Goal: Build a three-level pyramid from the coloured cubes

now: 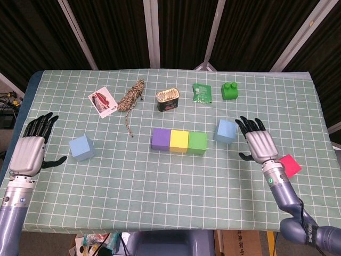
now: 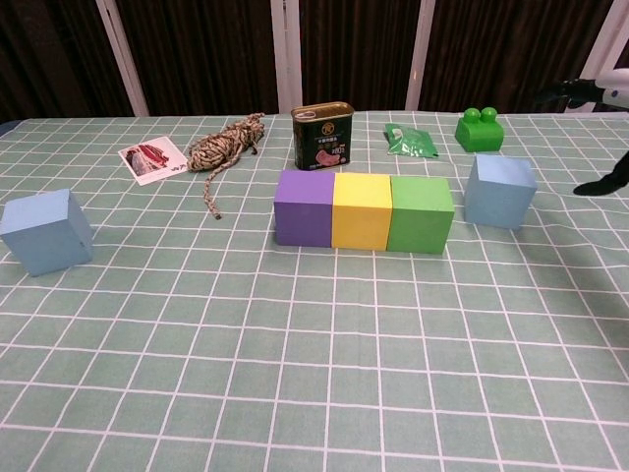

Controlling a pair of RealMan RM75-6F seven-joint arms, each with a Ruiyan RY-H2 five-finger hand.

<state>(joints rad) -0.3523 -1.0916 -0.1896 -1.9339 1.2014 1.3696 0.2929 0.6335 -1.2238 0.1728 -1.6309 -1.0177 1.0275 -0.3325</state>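
I see a purple cube (image 1: 160,138), a yellow cube (image 1: 179,141) and a green cube (image 1: 197,143) touching in one row mid-surface, all flat. One light blue cube (image 1: 226,131) sits just beside the green one, toward the right edge. Another light blue cube (image 1: 82,147) lies near the left edge. A red cube (image 1: 290,164) rests by the right edge.

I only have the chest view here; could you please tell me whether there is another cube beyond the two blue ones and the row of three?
Observer: Yes, a red cube lies near the table's right edge, beside the right robot hand.
Operator: Is that robot hand holding anything?
Observer: No, it is open, fingers spread, just right of the blue cube.
Operator: And the left robot hand?
Observer: The left robot hand is open too, raised above the table left of the other blue cube.
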